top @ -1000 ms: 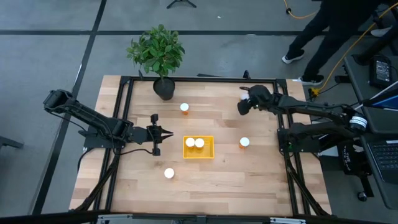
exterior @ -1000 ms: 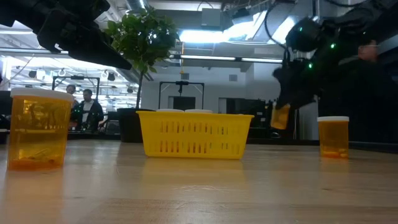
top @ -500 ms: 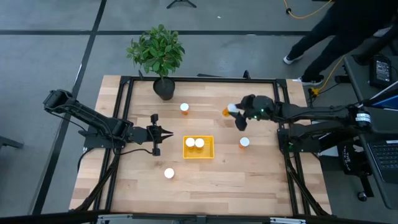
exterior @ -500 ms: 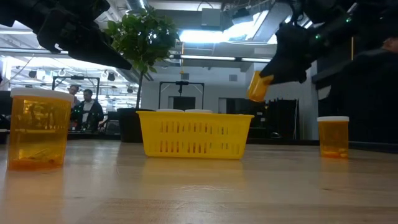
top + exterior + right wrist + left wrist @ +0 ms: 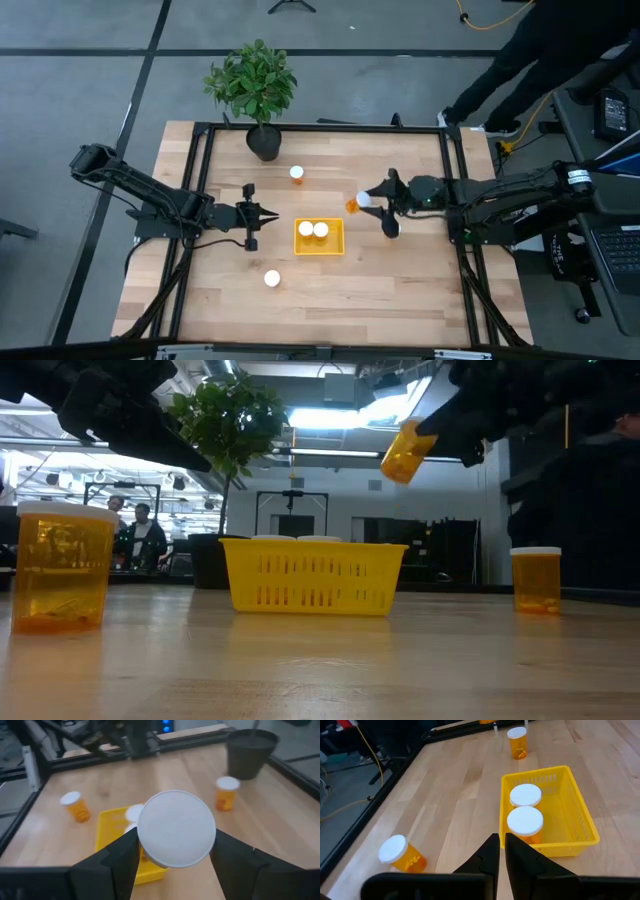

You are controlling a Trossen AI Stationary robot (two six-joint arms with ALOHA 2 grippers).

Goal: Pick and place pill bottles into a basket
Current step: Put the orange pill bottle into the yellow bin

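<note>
While a pill bottle (image 5: 358, 202) is being gripped between its fingers, tilted and raised clear of the desk, the right gripper (image 5: 372, 198) is being held just right of the basket (image 5: 319, 247) — near the desk's middle. Two capped bottles (image 5: 525, 808) are being kept inside the basket. Toward the left edge, the left gripper (image 5: 271, 215) is being held closed and empty — pointed at the basket.

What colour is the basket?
Bright yellow; the basket shows best in the left wrist view.
</note>
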